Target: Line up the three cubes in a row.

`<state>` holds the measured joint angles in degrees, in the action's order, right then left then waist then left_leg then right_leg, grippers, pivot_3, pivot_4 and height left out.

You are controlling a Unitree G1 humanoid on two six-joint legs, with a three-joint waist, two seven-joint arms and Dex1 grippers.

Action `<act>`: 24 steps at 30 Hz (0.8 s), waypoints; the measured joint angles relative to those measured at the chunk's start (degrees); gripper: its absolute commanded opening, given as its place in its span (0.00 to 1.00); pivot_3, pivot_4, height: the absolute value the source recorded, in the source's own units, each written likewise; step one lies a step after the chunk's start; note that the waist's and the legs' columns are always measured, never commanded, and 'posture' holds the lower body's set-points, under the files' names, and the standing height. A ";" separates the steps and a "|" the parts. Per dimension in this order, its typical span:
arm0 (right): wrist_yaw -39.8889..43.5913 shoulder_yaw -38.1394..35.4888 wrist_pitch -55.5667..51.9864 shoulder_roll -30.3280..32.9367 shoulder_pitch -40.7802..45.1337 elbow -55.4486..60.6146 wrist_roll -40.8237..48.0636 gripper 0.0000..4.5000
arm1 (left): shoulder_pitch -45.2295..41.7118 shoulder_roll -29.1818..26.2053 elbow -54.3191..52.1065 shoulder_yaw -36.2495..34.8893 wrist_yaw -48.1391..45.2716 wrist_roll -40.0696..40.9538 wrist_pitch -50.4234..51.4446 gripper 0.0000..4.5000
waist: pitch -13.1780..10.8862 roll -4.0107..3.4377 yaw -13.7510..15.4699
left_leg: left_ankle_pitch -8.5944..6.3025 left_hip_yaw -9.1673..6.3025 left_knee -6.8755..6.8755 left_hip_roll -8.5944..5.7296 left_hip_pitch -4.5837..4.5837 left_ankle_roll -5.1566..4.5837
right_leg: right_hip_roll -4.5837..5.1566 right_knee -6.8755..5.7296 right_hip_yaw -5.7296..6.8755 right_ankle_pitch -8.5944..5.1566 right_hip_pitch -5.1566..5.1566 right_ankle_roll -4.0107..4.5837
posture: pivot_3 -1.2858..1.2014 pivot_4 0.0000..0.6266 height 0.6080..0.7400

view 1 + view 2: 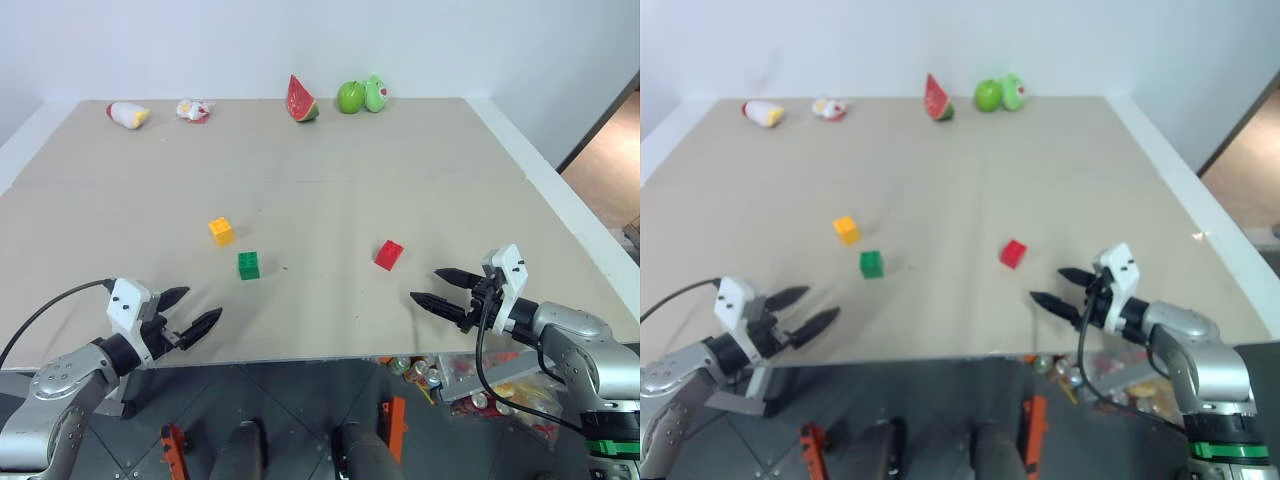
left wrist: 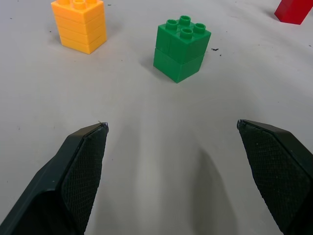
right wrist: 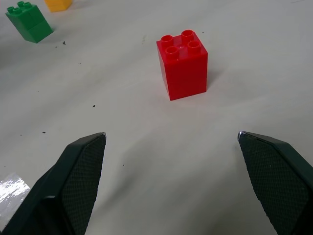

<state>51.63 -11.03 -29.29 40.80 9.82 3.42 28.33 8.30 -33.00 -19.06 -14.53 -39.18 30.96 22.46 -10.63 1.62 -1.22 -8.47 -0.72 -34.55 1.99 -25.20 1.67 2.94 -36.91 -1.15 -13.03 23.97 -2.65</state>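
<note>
While both grippers hover at the near edge of the table (image 1: 300, 150), you have the left gripper (image 1: 195, 313) spread wide and empty, and the right gripper (image 1: 443, 287) likewise spread wide and holding nothing. Your green cube (image 1: 249, 265) stands at 1 o'clock from the left gripper, the yellow cube (image 1: 221, 231) just beyond it, the red cube (image 1: 389, 254) at 10 o'clock from the right.

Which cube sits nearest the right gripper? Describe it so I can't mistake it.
On the beige table, look at the near half, just ahead of the open right gripper. The red cube stands there alone, studs up, well apart from the green cube and yellow-orange cube on the left.
</note>
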 measured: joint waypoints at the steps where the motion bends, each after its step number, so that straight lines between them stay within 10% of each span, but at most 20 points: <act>1: 0.00 0.00 0.00 0.00 0.00 0.00 0.00 1.00 | 0.00 0.00 0.00 0.00 0.00 0.00 0.00 0.97 | 0.00 0.00 0.00 | 0.00 0.00 0.00 0.00 0.00 0.00 | 0.00 0.00 0.00 0.00 0.00 0.00 | 0.52 0.24 1.00; 24: 6.84 11.37 16.57 -6.07 23.09 -28.67 -11.90 1.00 | -12.64 -4.41 -3.13 7.44 -10.13 0.29 2.20 0.97 | 0.00 0.01 -0.08 | 0.01 0.12 -0.12 0.52 0.10 0.00 | -0.72 -0.09 -0.32 0.20 -0.02 0.14 | 0.52 0.24 1.00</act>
<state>58.47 0.34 -12.72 34.73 32.90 -25.25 16.43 -4.35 -37.41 -22.18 -7.09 -49.31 31.26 24.65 -10.63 1.63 -1.30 -8.45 -0.60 -34.66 2.52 -25.10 1.67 2.22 -37.00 -1.47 -12.83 23.95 -2.51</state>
